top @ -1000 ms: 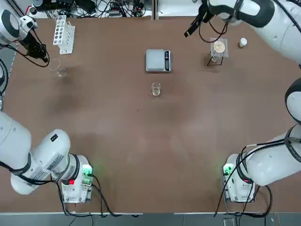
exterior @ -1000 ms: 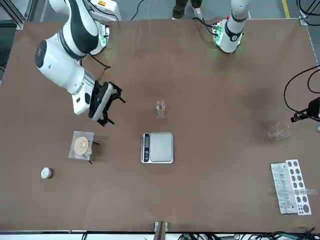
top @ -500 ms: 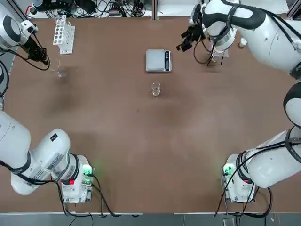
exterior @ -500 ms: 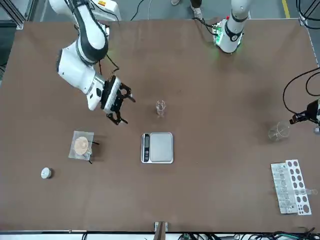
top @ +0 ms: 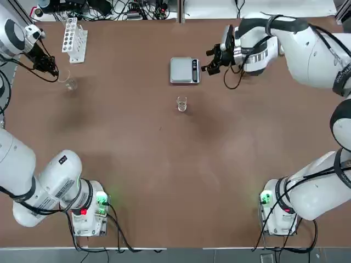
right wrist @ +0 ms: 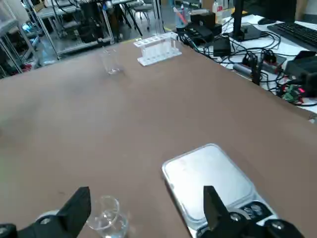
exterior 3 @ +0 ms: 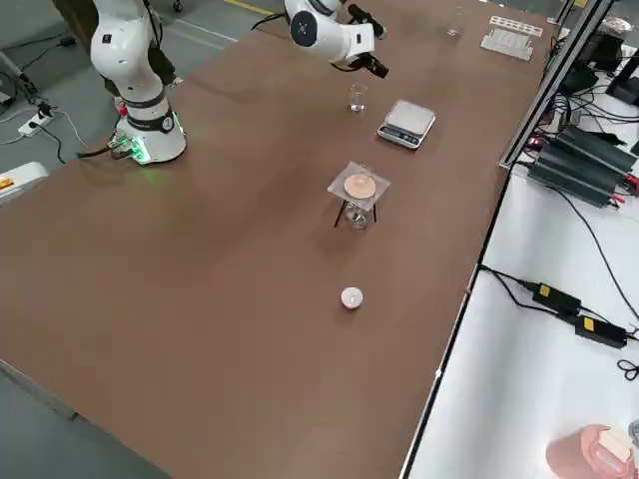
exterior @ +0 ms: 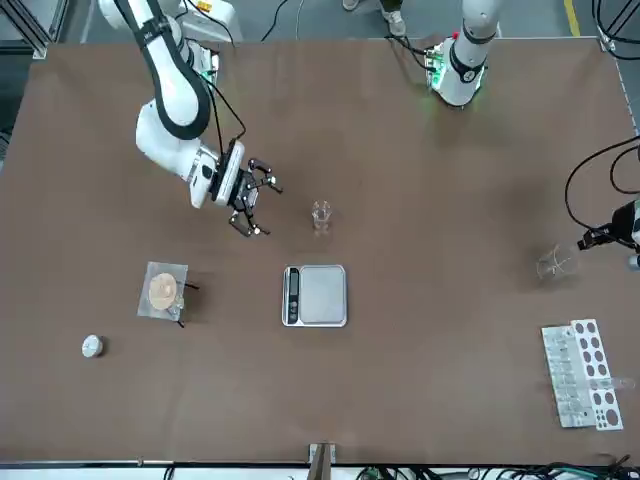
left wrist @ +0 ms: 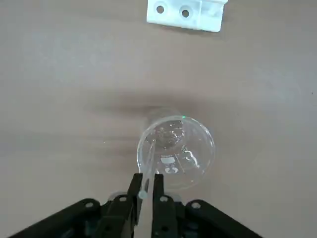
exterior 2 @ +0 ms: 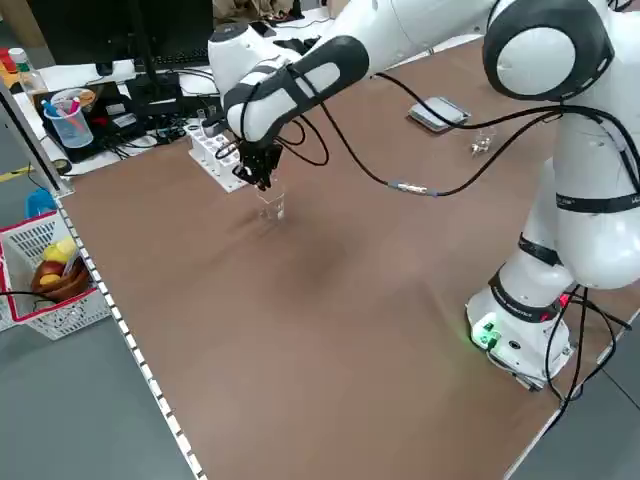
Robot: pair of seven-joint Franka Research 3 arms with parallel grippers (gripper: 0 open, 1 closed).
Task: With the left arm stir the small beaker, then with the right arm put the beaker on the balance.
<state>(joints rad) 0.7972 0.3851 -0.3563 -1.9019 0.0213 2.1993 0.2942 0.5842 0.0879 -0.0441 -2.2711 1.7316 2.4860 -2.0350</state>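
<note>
Your right arm's black two-finger gripper has swung in from the far right part of the table, where it hung near the small stand with the tan disc a second ago. It now sits just beside the flat silver-grey digital balance, on that scale's button-strip side, and near the tiny clear glass beaker. You can see the wrist has rolled too: the spread fingers now point sideways toward the small beaker.

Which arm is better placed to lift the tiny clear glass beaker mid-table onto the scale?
Right. The right gripper hangs open near the small beaker and silver-panned balance; the left gripper is at the table's far-left edge.
</note>
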